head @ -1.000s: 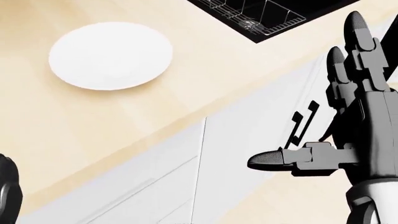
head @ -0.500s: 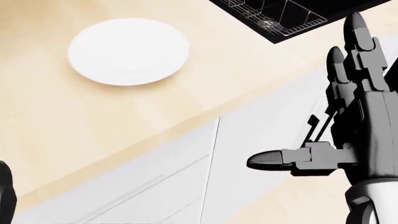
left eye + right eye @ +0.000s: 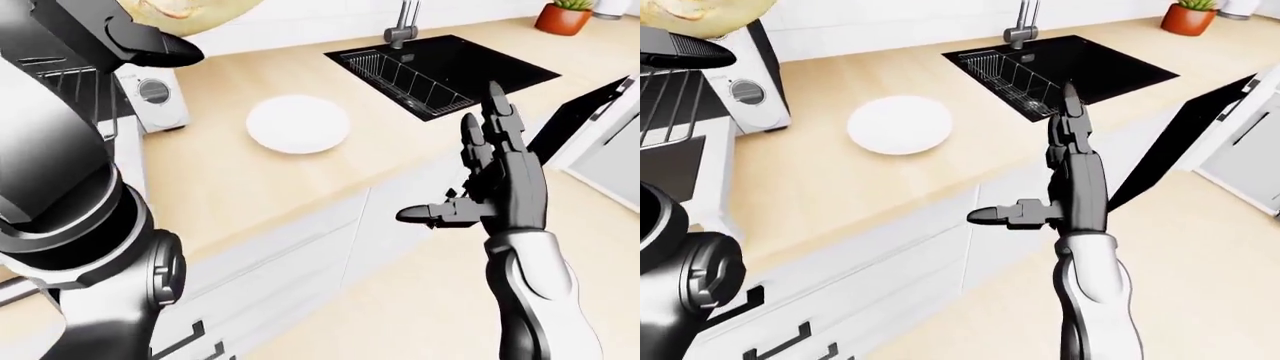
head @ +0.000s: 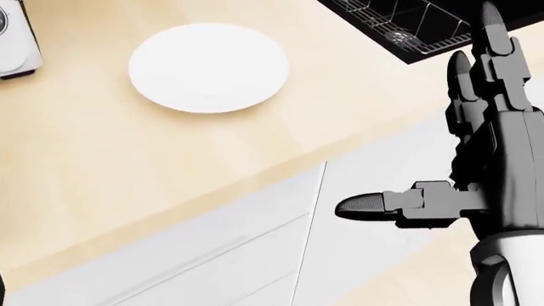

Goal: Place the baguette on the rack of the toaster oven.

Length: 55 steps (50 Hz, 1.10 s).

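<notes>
The right robot hand is held wide and empty; the baguette is carried at the left robot hand, grip unclear, beside the oven rack; a loose grip could drop it on the tabletop.

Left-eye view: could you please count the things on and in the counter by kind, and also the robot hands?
White plate: 1
Toaster oven: 1
Black sink: 1
Wire dish rack in the sink: 1
Faucet: 1
Potted plant: 1
Robot hands: 2, left hand and right hand
Total: 8
</notes>
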### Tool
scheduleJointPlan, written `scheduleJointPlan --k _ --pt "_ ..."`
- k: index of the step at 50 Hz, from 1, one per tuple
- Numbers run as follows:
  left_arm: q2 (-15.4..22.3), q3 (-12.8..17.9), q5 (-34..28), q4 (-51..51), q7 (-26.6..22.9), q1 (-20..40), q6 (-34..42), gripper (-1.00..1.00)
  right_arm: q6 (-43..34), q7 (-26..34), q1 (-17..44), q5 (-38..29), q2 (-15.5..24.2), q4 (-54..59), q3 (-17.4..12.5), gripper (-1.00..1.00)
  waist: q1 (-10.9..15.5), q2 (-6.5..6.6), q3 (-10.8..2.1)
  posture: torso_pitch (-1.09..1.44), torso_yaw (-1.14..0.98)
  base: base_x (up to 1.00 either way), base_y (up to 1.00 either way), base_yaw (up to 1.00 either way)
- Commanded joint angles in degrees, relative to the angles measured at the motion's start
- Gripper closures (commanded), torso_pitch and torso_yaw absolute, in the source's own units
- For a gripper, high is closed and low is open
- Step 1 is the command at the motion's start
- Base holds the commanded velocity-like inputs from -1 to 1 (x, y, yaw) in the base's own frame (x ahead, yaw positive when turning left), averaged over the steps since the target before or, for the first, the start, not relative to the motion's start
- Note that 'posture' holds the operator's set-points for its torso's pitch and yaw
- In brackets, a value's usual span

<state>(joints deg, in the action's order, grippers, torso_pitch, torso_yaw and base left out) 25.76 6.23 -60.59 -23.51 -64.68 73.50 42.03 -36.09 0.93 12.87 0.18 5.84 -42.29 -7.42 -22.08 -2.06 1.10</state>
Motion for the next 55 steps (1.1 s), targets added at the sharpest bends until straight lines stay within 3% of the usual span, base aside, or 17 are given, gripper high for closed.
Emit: scheduleJointPlan --k 1,16,24,35,41,55 --pt "0.8 0.6 0.2 -1.3 1.3 1.0 -0.2 1.00 1.8 -0.2 1.2 -0.4 0.3 -1.4 -0.2 -1.00 0.2 0.30 -1.30 0.00 -0.15 0.00 0.00 0.00" --pt "7.2 3.4 1.8 -3.6 2.4 -5.7 -2.5 1.00 2.7 0.1 0.4 -0.9 -0.1 -0.4 0.1 -1.00 5.2 0.75 -0.73 0.00 -0.08 0.00 0.00 0.00" --pt "9.0 4.0 1.8 -3.4 3.2 -7.7 -4.8 1.00 3.2 0.5 -0.4 -0.8 -0.2 -0.4 -0.1 -1.00 9.2 0.66 -0.19 0.00 -0.04 0.00 0.00 0.00" --pt "8.1 4.2 2.5 -3.3 4.9 -8.8 -6.5 1.00 3.7 0.5 -0.3 -1.6 -0.2 0.1 0.0 -1.00 16.8 0.58 0.74 0.00 0.00 0.00 0.00 0.00" --pt "7.7 4.1 3.2 -3.2 5.8 -9.2 -6.7 1.00 -1.0 0.5 2.6 -2.0 1.1 -4.6 -0.7 -1.00 20.2 0.56 0.93 0.00 0.00 0.00 0.00 0.00" --pt "6.0 3.1 4.2 -0.1 8.0 -8.0 -8.6 1.00 -3.8 0.2 4.7 -2.1 2.0 -6.8 -1.6 -1.00 22.7 0.45 1.04 0.00 0.00 0.00 0.00 0.00"
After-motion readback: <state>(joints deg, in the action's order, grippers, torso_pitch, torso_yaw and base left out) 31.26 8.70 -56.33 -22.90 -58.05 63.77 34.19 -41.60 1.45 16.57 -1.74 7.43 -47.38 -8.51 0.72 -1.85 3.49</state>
